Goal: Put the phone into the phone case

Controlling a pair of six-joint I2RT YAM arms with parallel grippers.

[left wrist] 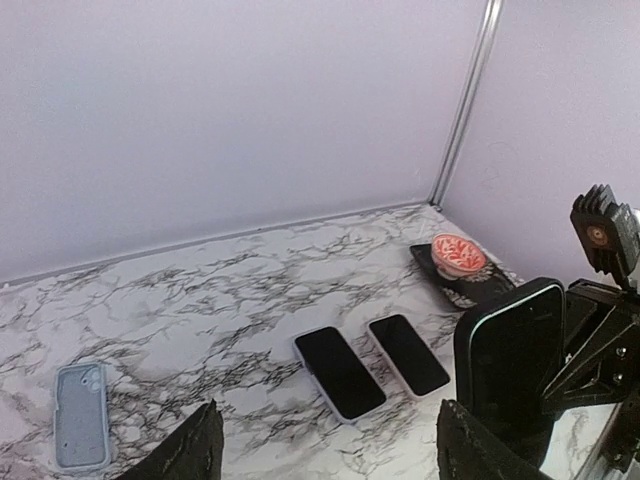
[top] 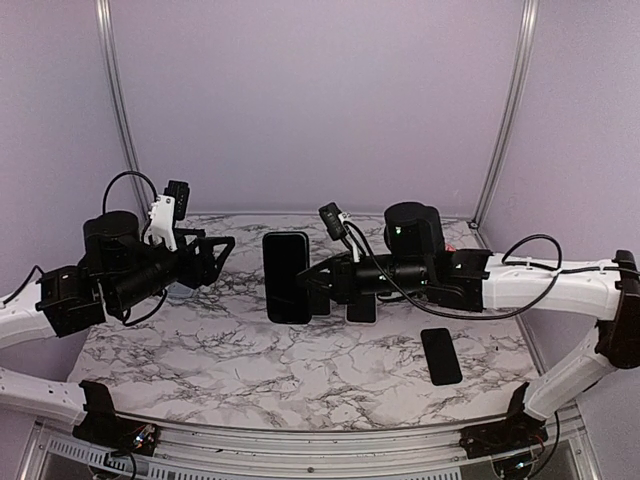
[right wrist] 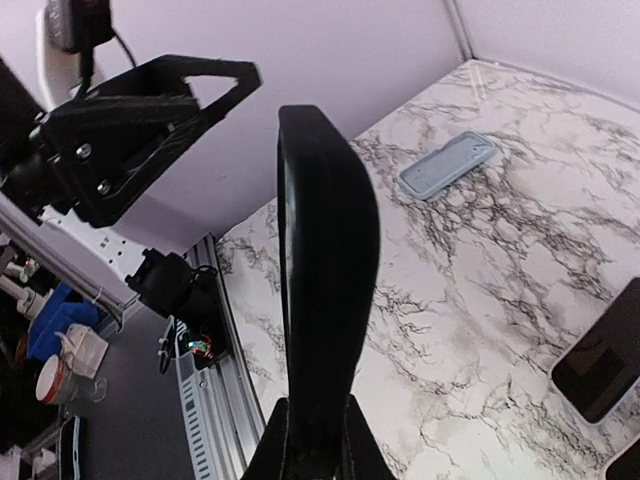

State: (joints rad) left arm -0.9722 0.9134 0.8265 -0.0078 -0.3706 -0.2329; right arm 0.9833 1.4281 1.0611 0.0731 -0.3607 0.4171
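My right gripper (top: 318,290) is shut on the right side edge of a black phone (top: 288,277) and holds it upright above the middle of the table. The right wrist view shows the phone edge-on (right wrist: 325,280) between the gripper's fingers (right wrist: 285,440). The phone also shows at the right of the left wrist view (left wrist: 510,350). A blue-grey phone case (left wrist: 80,415) lies flat on the marble, also seen in the right wrist view (right wrist: 450,163). My left gripper (top: 222,250) is open and empty in the air, left of the held phone; its fingertips (left wrist: 205,440) frame the table.
Two dark phones (left wrist: 340,372) (left wrist: 408,354) lie side by side on the marble table (top: 250,360). Another phone (top: 441,355) lies at the front right. A dark patterned case with a red round grip (left wrist: 458,255) lies by the back right corner post (left wrist: 465,100).
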